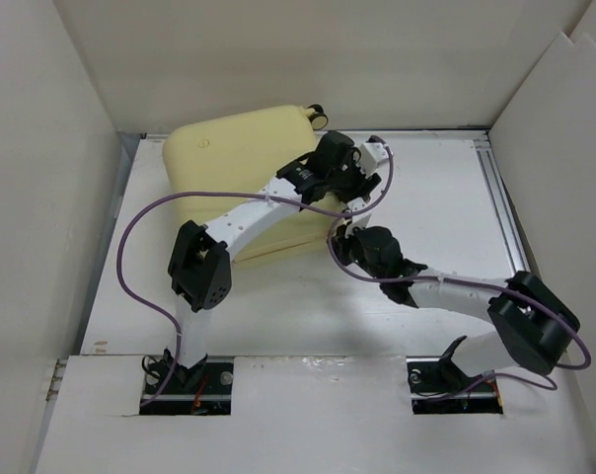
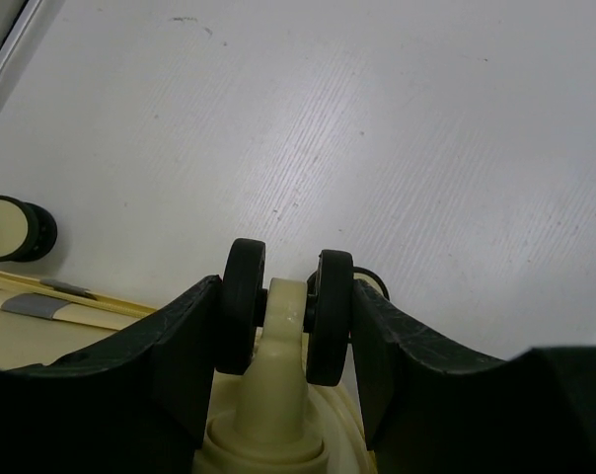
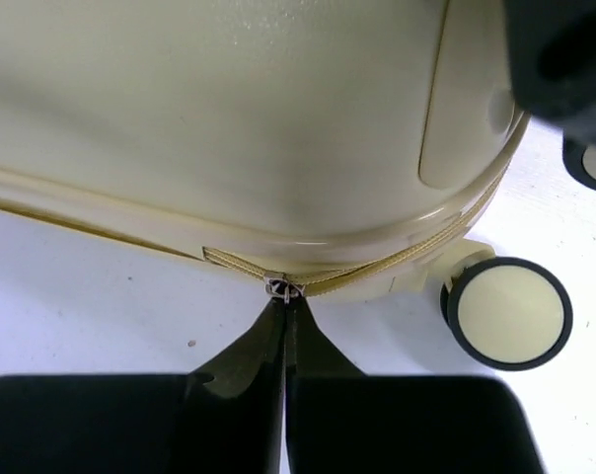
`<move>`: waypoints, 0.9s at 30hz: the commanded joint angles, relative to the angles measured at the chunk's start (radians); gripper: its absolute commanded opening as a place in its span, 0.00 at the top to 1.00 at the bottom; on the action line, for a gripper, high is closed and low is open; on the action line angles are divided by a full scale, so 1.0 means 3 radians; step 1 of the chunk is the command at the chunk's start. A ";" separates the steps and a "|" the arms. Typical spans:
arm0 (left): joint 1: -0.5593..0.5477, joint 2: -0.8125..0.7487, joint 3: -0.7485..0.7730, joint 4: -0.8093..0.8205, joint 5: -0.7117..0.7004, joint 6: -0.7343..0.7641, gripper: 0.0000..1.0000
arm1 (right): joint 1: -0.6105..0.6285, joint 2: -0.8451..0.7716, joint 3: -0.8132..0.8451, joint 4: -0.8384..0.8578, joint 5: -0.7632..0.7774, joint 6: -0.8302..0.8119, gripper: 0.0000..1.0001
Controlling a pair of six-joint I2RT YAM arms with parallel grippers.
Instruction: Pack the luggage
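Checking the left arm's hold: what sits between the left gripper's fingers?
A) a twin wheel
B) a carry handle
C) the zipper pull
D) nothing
A: in the left wrist view, the left gripper has a finger on each side of a black twin wheel of the luggage.

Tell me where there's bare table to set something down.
Widest bare table lies right of the luggage, out to the right wall. A second patch runs between the luggage and the arm bases. Crowded: the luggage's right edge, where the left gripper clamps a wheel and the right gripper pinches the zipper pull.
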 commanded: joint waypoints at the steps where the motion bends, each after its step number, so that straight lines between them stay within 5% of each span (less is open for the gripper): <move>1: 0.0107 -0.0316 0.0269 -0.0364 0.0200 -0.0226 1.00 | -0.0433 -0.0192 -0.0314 0.0293 0.0559 0.0842 1.00; 15: 0.0138 -0.0387 0.0255 -0.0461 0.0276 -0.0125 1.00 | -0.0643 -0.0335 -0.0407 0.0299 0.0512 0.0759 1.00; 27: 0.0138 -0.0674 -0.0001 -0.0599 0.0389 0.0049 1.00 | -0.1216 -0.0024 -0.0361 0.0867 -0.0198 0.0949 1.00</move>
